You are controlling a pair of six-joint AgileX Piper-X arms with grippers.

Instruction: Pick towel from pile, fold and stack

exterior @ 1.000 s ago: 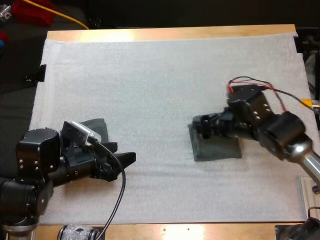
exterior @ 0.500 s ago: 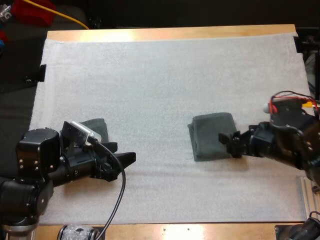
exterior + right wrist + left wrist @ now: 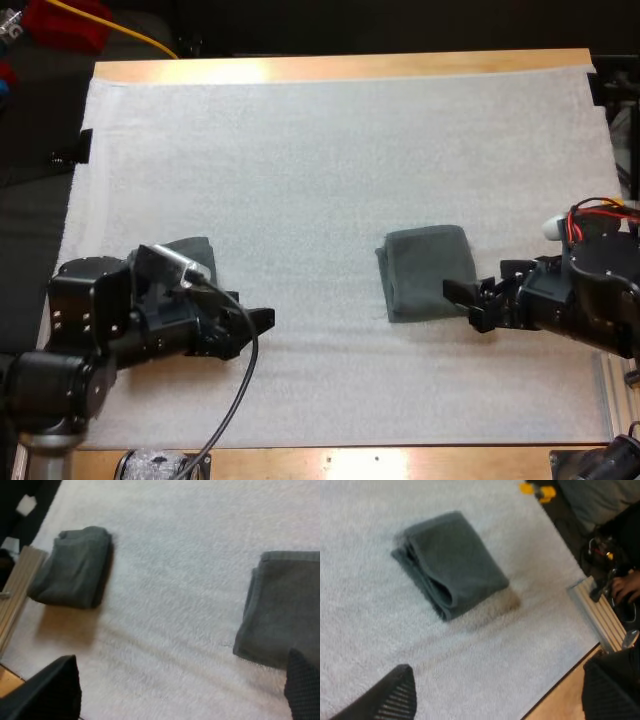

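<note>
Two dark grey-green cloth towels lie on the white textured mat [image 3: 330, 150] in the high view. The folded towel [image 3: 428, 270], a neat rectangle, rests at about 4 o'clock from the mat's middle. The other folded towel [image 3: 192, 250] sits at about 8 o'clock, partly hidden by the left arm. The left gripper [image 3: 256, 324] is just at 4 o'clock of that towel. The right gripper [image 3: 466, 304] is at the folded towel's 4 o'clock corner, just beside its edge.

In the left wrist view, the left gripper's black fingers [image 3: 395, 695] stand wide apart, released, with bare mat between them and the folded towel well ahead.

In the right wrist view, the right gripper's fingers [image 3: 50, 690] are likewise spread, grasping nothing. One fingertip is at the folded towel's edge, and the other folded towel lies well apart.
</note>
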